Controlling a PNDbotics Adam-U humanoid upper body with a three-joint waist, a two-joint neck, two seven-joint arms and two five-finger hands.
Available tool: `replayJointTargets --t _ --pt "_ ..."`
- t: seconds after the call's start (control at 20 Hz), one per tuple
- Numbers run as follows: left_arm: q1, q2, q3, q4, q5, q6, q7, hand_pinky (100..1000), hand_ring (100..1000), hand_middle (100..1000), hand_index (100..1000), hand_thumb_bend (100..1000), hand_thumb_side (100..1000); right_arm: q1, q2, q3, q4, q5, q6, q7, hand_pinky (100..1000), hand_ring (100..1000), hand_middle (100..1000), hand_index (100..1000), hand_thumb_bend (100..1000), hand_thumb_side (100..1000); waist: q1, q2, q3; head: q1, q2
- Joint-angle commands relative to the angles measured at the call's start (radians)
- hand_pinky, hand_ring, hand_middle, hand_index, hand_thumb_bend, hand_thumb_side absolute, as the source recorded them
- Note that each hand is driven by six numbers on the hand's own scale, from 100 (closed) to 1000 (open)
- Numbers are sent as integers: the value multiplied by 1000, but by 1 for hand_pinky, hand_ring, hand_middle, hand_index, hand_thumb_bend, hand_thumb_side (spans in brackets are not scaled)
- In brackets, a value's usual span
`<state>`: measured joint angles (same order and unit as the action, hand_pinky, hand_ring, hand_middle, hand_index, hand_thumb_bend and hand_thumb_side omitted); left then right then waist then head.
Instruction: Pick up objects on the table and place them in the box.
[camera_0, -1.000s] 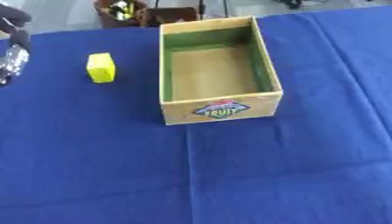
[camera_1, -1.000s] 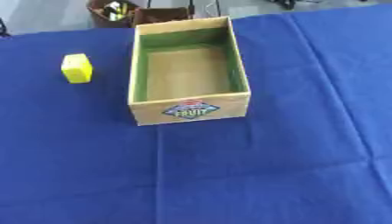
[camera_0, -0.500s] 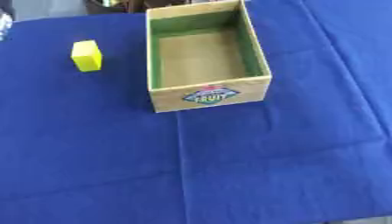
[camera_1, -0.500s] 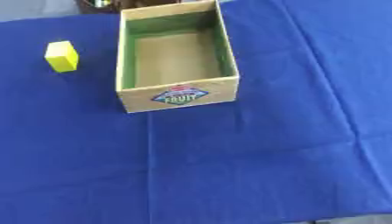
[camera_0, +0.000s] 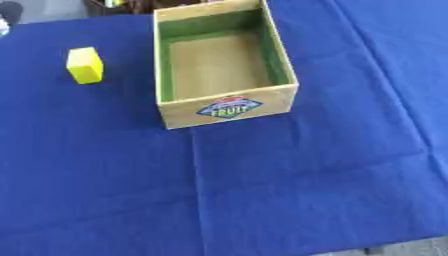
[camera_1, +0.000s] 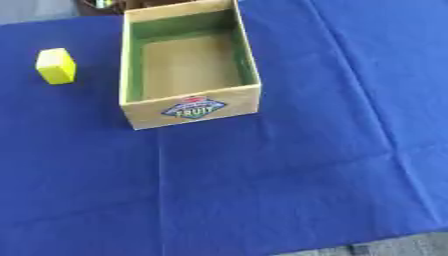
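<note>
Presently, step: approach for the first pick, as judged; the block is not yet lifted and the box is empty.
Left hand (camera_0: 8, 12): only a dark sliver is seen at the upper left corner; how far open it is, or whether anything is held, cannot be told.
Right hand: not in view.
Yellow block (camera_0: 85, 65): set on the blue cloth (camera_0: 289, 190), near the left hand, below and to its right.
Wooden fruit box (camera_0: 227, 108): beyond the block from that hand, apart from it.
Next move: the left hand is to be brought over the block and closed round it.
</note>
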<state>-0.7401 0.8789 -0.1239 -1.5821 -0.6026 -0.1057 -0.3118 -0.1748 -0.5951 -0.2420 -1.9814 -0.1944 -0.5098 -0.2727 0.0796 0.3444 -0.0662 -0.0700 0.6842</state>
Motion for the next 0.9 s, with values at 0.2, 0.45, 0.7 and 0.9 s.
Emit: replayJointTargets --t 0.2,0.45,0.7,0.9 --pt "-114 -6 -68 108 -39 -24 -69 622 794 807 953 601 1000 -7 -40 1 -19 -6 -1 11 687 723 558 798 100 1000 1 -15 -9 37 -26" --pt "-183 -43 -73 216 -74 -75 -136 642 806 825 969 689 1000 -7 -41 1 -19 -6 -2 13 687 722 557 798 100 1000 2 -11 -13 47 -34" --pt "-231 -80 -65 328 -84 -141 -204 667 821 856 985 824 1000 -9 -42 1 -19 -4 -2 16 687 721 555 797 100 1000 5 0 -21 59 -56" --pt "-272 -107 -61 413 -110 -183 -258 683 825 880 995 867 966 -12 -40 3 -19 -3 0 19 687 721 554 797 100 1000 8 7 -27 63 -66"
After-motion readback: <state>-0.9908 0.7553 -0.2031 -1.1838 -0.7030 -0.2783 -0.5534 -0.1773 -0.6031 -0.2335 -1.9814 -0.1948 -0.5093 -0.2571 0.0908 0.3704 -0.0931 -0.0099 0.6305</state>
